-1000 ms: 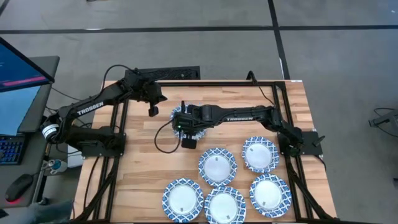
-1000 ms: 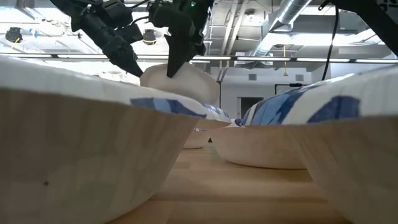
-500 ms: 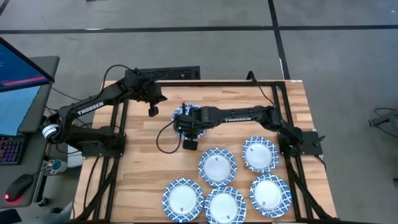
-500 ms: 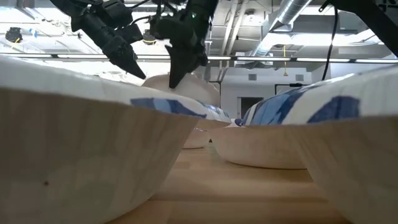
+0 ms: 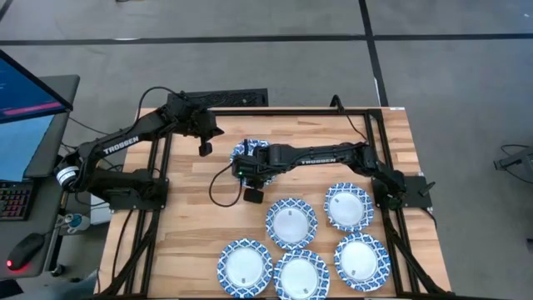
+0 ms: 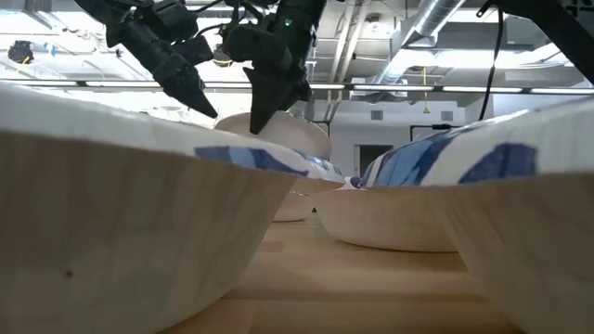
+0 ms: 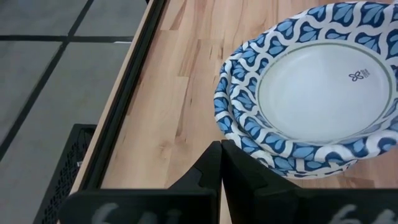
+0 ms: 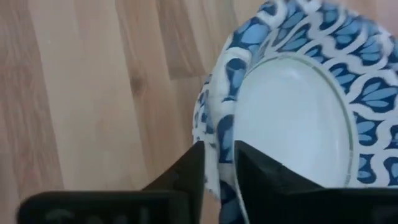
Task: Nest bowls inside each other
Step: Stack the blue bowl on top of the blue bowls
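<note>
a small stack of blue-and-white patterned paper bowls (image 5: 247,153) sits far on the wooden worktop (image 5: 183,242); the right pincer (image 8: 217,163) straddles its top rim, fingers parted. five single bowls (image 5: 291,222) remain near (most work left). left pincer (image 7: 220,163) clenched, empty.

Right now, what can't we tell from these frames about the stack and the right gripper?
- Stack count: left wrist view shows only overlapping rims; in the high view the right arm covers it.
- Right gripper: its fingers straddle the top bowl's rim; contact can't be told.
- Low view: near bowls block the stack's base.
- Left gripper waits shut beside the stack.
</note>
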